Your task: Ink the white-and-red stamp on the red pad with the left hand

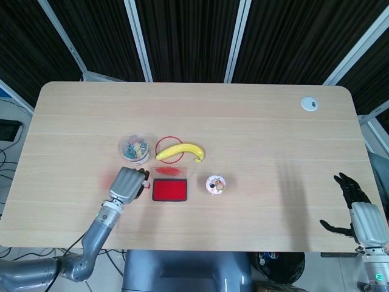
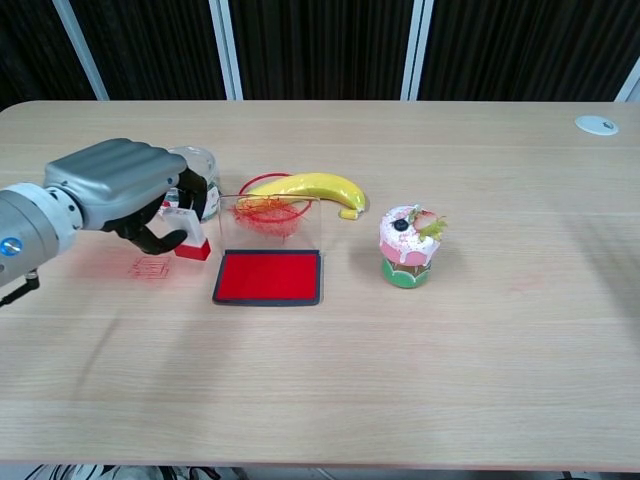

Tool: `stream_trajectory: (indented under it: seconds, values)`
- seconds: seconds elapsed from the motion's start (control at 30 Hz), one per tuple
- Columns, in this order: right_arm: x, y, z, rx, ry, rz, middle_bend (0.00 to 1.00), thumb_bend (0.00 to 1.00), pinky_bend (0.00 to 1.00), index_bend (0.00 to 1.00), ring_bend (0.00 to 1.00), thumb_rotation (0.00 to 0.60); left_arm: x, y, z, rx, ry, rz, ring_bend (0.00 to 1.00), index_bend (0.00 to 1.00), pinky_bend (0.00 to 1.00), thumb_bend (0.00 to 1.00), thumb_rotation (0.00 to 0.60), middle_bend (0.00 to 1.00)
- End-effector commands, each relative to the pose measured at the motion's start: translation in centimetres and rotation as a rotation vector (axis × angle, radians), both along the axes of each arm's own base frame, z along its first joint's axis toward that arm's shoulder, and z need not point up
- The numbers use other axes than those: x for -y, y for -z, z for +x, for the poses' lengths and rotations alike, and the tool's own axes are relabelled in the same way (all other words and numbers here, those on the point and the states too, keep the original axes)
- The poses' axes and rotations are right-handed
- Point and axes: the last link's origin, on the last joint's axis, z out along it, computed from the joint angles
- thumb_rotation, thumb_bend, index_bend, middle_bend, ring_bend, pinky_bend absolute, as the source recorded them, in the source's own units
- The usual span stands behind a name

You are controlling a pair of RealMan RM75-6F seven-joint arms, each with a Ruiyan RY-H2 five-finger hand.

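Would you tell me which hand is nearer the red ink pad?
Left. The left hand holds the stamp just beside the red ink pad; the right hand is far off at the table's edge.

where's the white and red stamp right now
In the chest view the stamp is at left centre, held off the table by the left hand, just left of the red pad.

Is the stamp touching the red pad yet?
Apart. The chest view shows the stamp, held in the left hand, left of the red pad, with bare table between them.
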Motion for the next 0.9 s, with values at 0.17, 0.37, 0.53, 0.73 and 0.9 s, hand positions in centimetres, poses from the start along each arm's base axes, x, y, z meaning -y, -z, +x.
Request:
stream_trajectory:
  seconds: [0.17, 0.37, 0.53, 0.73, 0.9]
  values:
    - [0.0, 0.0, 0.0, 0.001, 0.001, 0.001, 0.00, 0.15, 0.18, 0.00, 0.00, 0.600, 0.1, 2.5, 2.6, -0.003, -0.003, -0.014, 0.61, 0.73, 0.70, 0.57, 0.600, 0.74]
    - [0.0, 0.1, 0.0, 0.002, 0.002, 0.002, 0.00, 0.15, 0.18, 0.00, 0.00, 0.600, -0.1, 3.6, 4.0, -0.017, 0.006, -0.014, 0.61, 0.73, 0.70, 0.57, 0.600, 0.74]
    - [0.1, 0.1, 0.0, 0.003, 0.003, 0.003, 0.00, 0.15, 0.18, 0.00, 0.00, 0.600, -0.3, 4.1, 4.8, -0.034, 0.017, -0.011, 0.61, 0.73, 0.70, 0.57, 0.600, 0.74]
    - [0.1, 0.1, 0.0, 0.003, 0.004, 0.005, 0.00, 0.15, 0.18, 0.00, 0.00, 0.600, -0.3, 4.5, 5.3, -0.059, 0.030, -0.013, 0.61, 0.73, 0.70, 0.57, 0.600, 0.75]
    - [0.1, 0.1, -0.1, 0.003, 0.005, 0.004, 0.00, 0.15, 0.18, 0.00, 0.00, 0.600, -0.3, 4.9, 5.3, -0.072, 0.031, -0.019, 0.62, 0.73, 0.70, 0.57, 0.600, 0.75]
